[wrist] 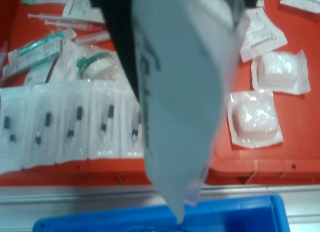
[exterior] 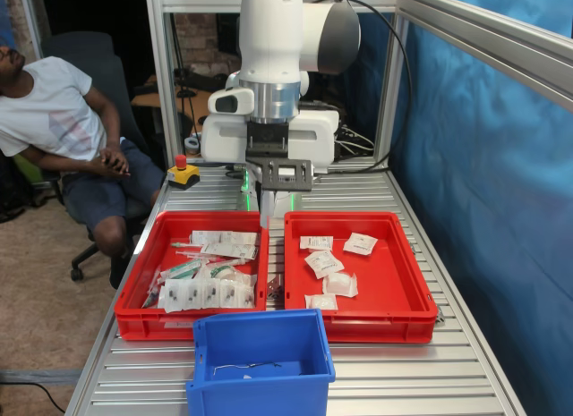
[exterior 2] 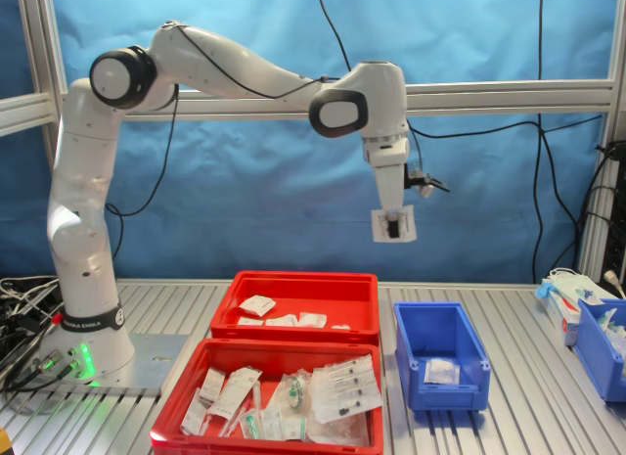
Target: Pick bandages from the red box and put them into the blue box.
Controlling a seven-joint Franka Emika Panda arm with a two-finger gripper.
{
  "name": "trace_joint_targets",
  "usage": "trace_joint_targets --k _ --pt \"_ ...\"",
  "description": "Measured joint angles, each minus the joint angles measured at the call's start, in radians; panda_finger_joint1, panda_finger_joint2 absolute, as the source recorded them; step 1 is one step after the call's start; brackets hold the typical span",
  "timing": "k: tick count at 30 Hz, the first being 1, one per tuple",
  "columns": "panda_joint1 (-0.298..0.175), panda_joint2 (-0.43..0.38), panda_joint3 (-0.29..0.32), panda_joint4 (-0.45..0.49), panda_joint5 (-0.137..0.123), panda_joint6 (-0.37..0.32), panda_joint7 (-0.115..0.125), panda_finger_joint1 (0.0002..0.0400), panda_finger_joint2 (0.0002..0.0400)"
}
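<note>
My gripper (exterior 2: 393, 223) is shut on one white bandage packet (exterior 2: 394, 225) and holds it high above the table, over the gap between the two red trays. In the first exterior view the gripper (exterior: 288, 170) hangs above the two red trays. In the wrist view the packet (wrist: 185, 92) fills the middle, with the blue box's rim (wrist: 240, 214) below it. The red box (exterior: 394, 282) holds several bandages (exterior: 323, 263); at least four show in the wrist view (wrist: 255, 117). One white packet (exterior 2: 441, 371) lies in the blue box.
A second red tray (exterior: 148, 318) crowded with syringes and a blister strip (exterior: 206, 295) sits beside the red box. A person (exterior: 63, 121) sits at the first exterior view's left, near a red stop button (exterior: 182, 173). Another blue bin (exterior 2: 602, 347) stands at the second exterior view's right.
</note>
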Motion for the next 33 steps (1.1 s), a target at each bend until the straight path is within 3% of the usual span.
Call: trace_joint_targets --k 4,14,22,33 --pt "-0.007 0.084 -0.009 0.073 0.031 -0.003 0.0 0.0063 0.0063" --pt "-0.013 0.229 -0.011 0.181 0.067 -0.002 0.0 0.0063 0.0063" --pt "-0.018 0.308 -0.011 0.224 0.077 0.016 0.0 0.0063 0.0063" --pt "-0.022 0.331 -0.011 0.237 0.079 0.027 -0.002 0.0063 0.0063"
